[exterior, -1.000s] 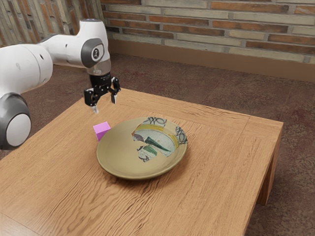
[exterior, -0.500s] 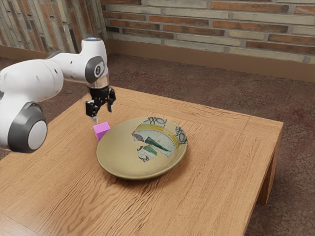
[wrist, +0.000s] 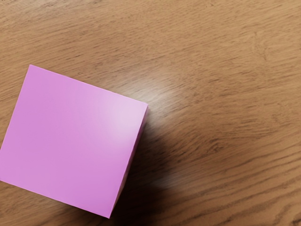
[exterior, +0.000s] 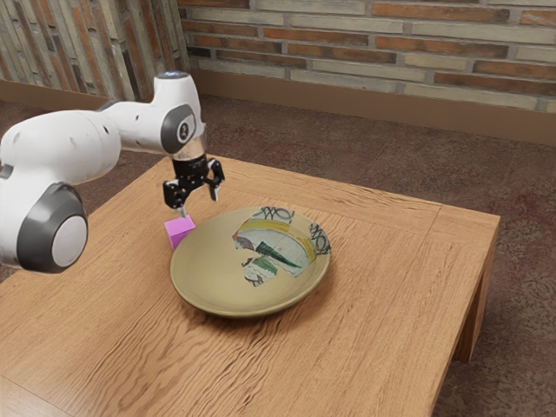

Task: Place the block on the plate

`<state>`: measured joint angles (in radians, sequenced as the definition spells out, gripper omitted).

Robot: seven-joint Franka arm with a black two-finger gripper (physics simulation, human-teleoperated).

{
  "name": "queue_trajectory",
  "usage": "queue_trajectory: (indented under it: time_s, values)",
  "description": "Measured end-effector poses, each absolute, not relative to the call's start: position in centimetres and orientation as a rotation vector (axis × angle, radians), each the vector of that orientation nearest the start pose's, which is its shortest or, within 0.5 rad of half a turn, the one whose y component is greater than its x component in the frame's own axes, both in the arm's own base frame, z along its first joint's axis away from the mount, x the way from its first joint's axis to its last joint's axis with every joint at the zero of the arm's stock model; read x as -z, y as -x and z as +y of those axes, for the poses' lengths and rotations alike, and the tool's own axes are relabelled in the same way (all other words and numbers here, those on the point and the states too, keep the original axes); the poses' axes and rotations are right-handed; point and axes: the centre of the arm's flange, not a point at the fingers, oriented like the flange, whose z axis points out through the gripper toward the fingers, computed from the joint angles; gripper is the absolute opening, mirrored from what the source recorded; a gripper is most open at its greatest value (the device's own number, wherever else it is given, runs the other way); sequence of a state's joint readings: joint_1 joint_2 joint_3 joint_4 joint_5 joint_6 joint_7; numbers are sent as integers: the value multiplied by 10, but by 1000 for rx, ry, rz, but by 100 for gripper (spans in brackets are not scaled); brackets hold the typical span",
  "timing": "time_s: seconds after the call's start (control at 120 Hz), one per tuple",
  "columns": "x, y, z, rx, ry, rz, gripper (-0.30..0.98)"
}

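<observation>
Claw [exterior: 199, 203] wide above the table [exterior: 382, 304]; plate [exterior: 213, 274] just beside the pink block [exterior: 179, 228]; brick wall [exterior: 391, 43] beyond.

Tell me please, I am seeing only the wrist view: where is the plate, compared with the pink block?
Observer: In the exterior view, the plate stands close beside the pink block, toward that view's right.

Operator: Thank you. And the hand, is it open or closed?

Observer: The hand is open, with its two fingers apart.

Operator: Good. Has the plate some decoration?

Observer: Yes, a painted pattern with yellow and green, on the part toward the exterior view's right.
</observation>
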<state>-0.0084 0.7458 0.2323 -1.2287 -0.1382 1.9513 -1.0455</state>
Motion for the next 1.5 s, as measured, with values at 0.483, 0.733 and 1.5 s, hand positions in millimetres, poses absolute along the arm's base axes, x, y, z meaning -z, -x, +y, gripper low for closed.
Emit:
queue_trajectory:
  time_s: [0.483, 0.733, 1.5]
  values:
    - [-338, -692, 117, -58, 2559, -1823, 69]
    - [-333, -690, 129, -38, 2558, -1804, 69]
    - [-277, -705, 151, -47, 2542, -1791, 69]
